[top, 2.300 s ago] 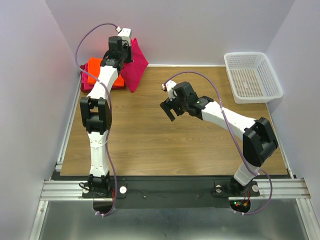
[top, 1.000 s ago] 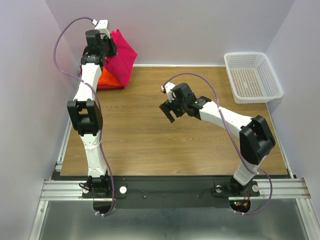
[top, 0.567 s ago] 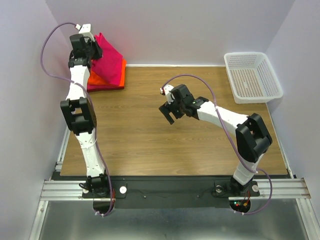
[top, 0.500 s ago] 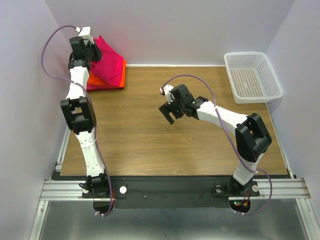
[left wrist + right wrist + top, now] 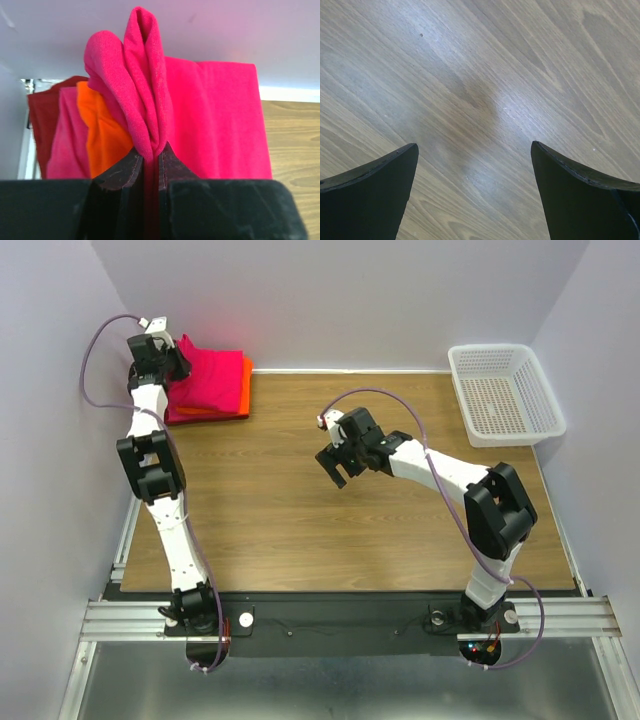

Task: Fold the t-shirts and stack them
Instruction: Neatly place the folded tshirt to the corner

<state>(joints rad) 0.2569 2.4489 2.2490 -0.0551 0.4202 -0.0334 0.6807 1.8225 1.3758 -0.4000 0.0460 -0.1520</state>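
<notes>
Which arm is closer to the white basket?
Right. The right gripper hovers open over the middle of the table, left of the basket in the far right corner. The left gripper is at the far left corner, pinching the pink shirt.

The magenta-pink t-shirt (image 5: 212, 375), at eleven o'clock on the table, is one plain, saturated colour. The orange t-shirt (image 5: 102, 130) is a bright, even orange, and the darker red t-shirt (image 5: 41, 115) is a deep brick tone. The table (image 5: 330, 530) has a brown wood-grain pattern. At two o'clock, the basket (image 5: 505, 390) is white mesh. The left arm (image 5: 165, 530) and the right arm (image 5: 440, 470) are white with black joints.
</notes>
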